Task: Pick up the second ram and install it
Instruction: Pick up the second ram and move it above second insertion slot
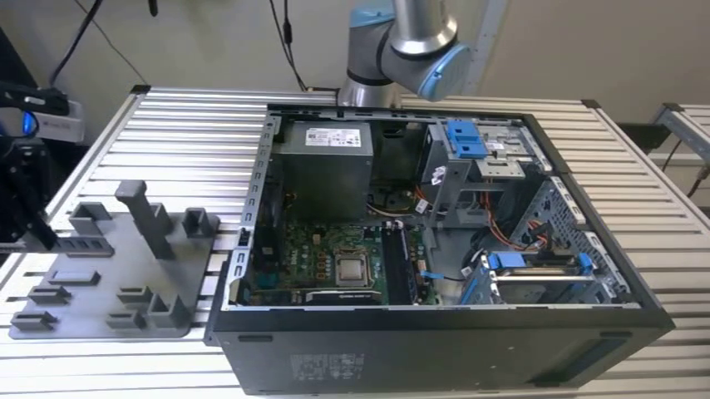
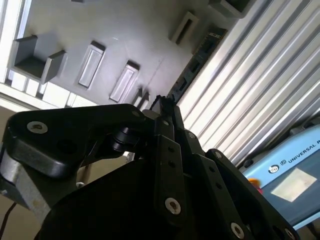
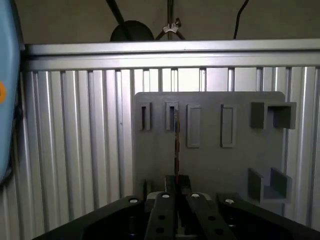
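The second ram (image 3: 176,145) shows edge-on in the first wrist view as a thin dark strip rising from between my fingers over the grey holder plate (image 3: 210,165). Its top lines up with one of the plate's narrow slots. In the second wrist view the ram (image 2: 197,60) runs as a dark stick out from the fingertips. My gripper (image 3: 176,182) is shut on it, the fingers pressed close on either side. I cannot tell whether the stick still touches the plate. In the exterior view the gripper (image 1: 32,233) hangs at the left edge, over the holder plate (image 1: 111,274).
An open computer case (image 1: 444,332) lies on the slatted metal table (image 1: 189,141), to the exterior view's right of the plate. Inside are the motherboard with a silver processor (image 1: 352,268), dark memory slots (image 1: 401,262) beside it, a power supply (image 1: 324,166) and blue drive brackets. Grey blocks stand on the plate.
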You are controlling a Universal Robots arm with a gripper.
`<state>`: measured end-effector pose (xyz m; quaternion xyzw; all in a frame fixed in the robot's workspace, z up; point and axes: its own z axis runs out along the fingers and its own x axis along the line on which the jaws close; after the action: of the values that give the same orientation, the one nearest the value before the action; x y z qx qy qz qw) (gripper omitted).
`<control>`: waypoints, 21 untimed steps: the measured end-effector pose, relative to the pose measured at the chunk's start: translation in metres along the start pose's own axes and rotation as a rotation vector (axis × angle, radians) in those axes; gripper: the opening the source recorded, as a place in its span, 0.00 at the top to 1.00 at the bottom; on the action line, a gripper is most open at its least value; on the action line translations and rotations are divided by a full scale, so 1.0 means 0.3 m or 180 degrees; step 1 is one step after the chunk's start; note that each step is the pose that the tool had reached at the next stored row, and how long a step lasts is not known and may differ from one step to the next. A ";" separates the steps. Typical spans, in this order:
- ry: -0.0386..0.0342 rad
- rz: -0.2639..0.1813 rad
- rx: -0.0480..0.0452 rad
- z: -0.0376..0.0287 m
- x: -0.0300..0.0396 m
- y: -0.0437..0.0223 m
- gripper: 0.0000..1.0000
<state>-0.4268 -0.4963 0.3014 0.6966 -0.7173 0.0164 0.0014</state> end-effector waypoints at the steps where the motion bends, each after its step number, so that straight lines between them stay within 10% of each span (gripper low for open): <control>1: 0.0000 0.0000 0.0000 -0.004 0.000 0.000 0.85; 21: 0.0000 0.0013 -0.0001 -0.083 0.002 -0.002 0.85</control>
<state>-0.4269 -0.4963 0.3263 0.6951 -0.7188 0.0164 0.0015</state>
